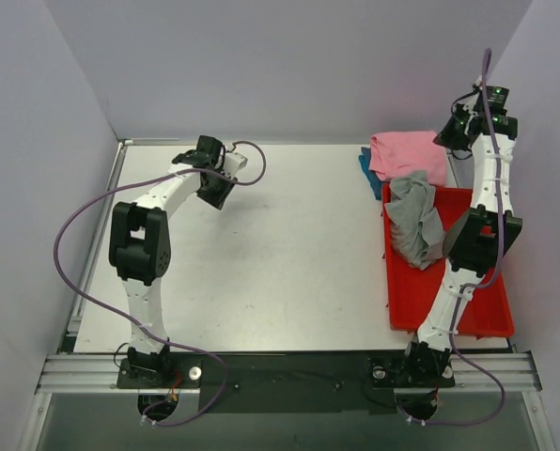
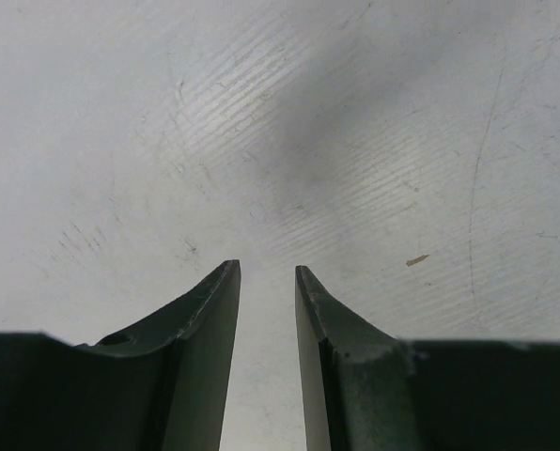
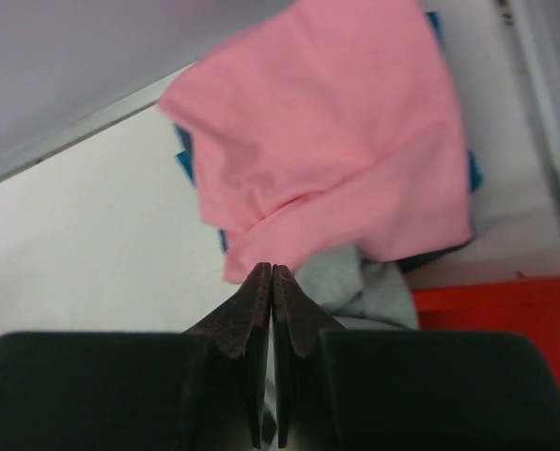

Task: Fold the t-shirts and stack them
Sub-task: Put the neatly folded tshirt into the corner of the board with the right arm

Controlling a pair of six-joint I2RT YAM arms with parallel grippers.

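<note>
The pink t-shirt (image 1: pixel 410 155) lies folded at the far right of the table, on top of the teal-blue t-shirt (image 1: pixel 365 171), of which only an edge shows. The grey t-shirt (image 1: pixel 416 221) lies bunched over the far end of the red bin (image 1: pixel 449 296). My right gripper (image 1: pixel 452 134) is shut and empty, raised above the pink shirt's right edge. In the right wrist view the shut gripper (image 3: pixel 272 270) hangs over the pink shirt (image 3: pixel 327 141), the grey shirt (image 3: pixel 369 287) and the teal shirt (image 3: pixel 183 162). My left gripper (image 1: pixel 216 193) is open and empty over bare table (image 2: pixel 267 271).
The red bin (image 3: pixel 510 315) runs along the table's right side, from the shirts towards the near edge. Grey walls close in the table on the far, left and right sides. Purple cables loop off both arms.
</note>
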